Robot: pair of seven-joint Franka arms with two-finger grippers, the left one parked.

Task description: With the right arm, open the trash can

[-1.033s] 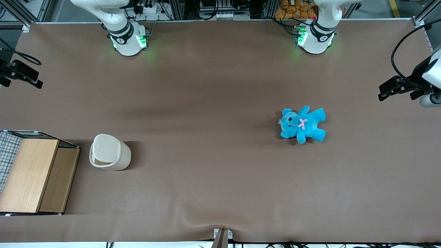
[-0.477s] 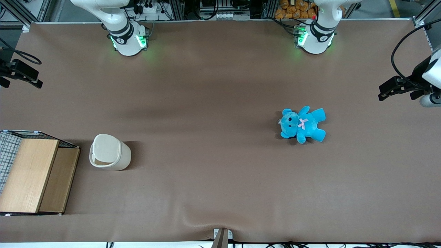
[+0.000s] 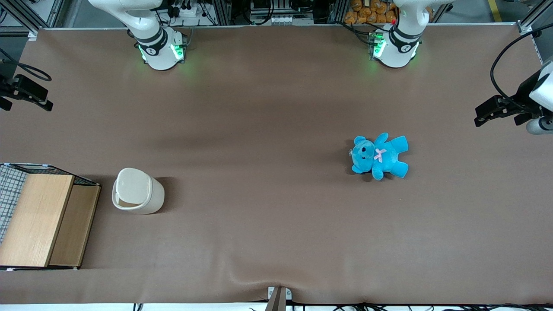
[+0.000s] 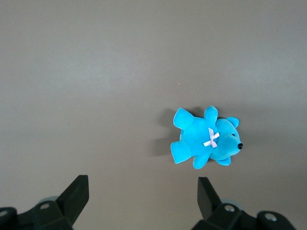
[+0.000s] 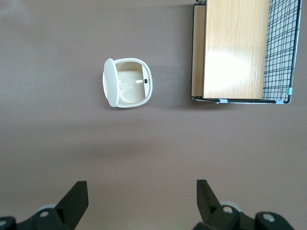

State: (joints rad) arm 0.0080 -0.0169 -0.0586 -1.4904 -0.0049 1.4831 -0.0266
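The cream-white trash can (image 3: 137,191) stands on the brown table near the working arm's end, beside the wire crate. In the right wrist view the trash can (image 5: 127,82) is seen from above: its lid (image 5: 110,82) stands up along one side and the pale inside shows. The right arm's gripper (image 5: 142,201) is open and empty, with its black fingers (image 5: 76,197) wide apart, high above bare table and well apart from the can. In the front view the gripper (image 3: 30,93) sits at the working arm's end, farther from the camera than the can.
A wire crate with a wooden top (image 3: 39,218) stands right beside the can, toward the working arm's end; it also shows in the right wrist view (image 5: 237,48). A blue teddy (image 3: 379,155) lies toward the parked arm's end. The right arm's base (image 3: 160,47) is at the table's back edge.
The gripper has not moved. The trash can, crate and teddy have not moved.
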